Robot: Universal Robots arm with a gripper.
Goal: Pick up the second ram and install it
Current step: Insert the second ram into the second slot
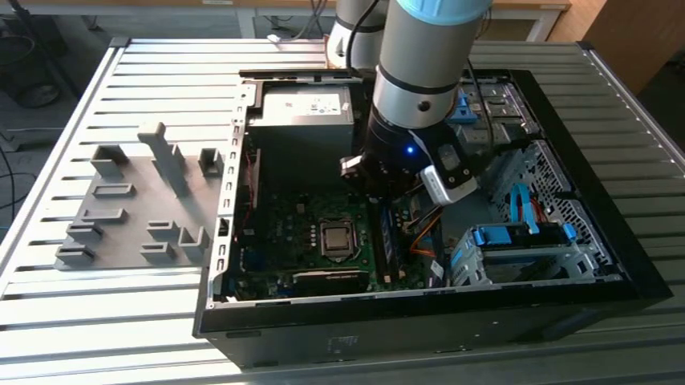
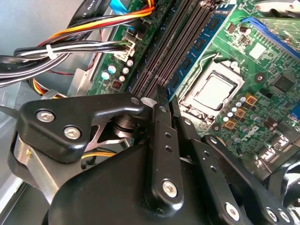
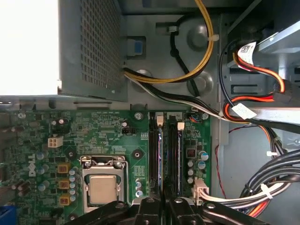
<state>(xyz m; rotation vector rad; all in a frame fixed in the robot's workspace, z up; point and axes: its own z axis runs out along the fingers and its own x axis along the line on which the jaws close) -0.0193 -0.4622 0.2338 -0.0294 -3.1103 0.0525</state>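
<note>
Risk is misalignment: tool (image 2: 161, 101), fingers nearly together and seemingly pinching the blue memory stick (image 1: 387, 233), is hovering over the board's slots (image 3: 168, 150), so tilt could be jamming it.

motherboard (image 3: 93, 126): green, I see orange square parts by the socket
CPU (image 3: 102, 188): silver lid
RAM slots (image 3: 166, 154): black
second ram (image 2: 199, 44): blue board, dark chips
gripper (image 2: 169, 123): glossy black links, silver screws
cables (image 3: 187, 70): yellow, black, white, red, orange
fixture (image 1: 139, 200): plain grey
table (image 1: 64, 160): pale grey, ribbed slats
case (image 1: 599, 224): black
</note>
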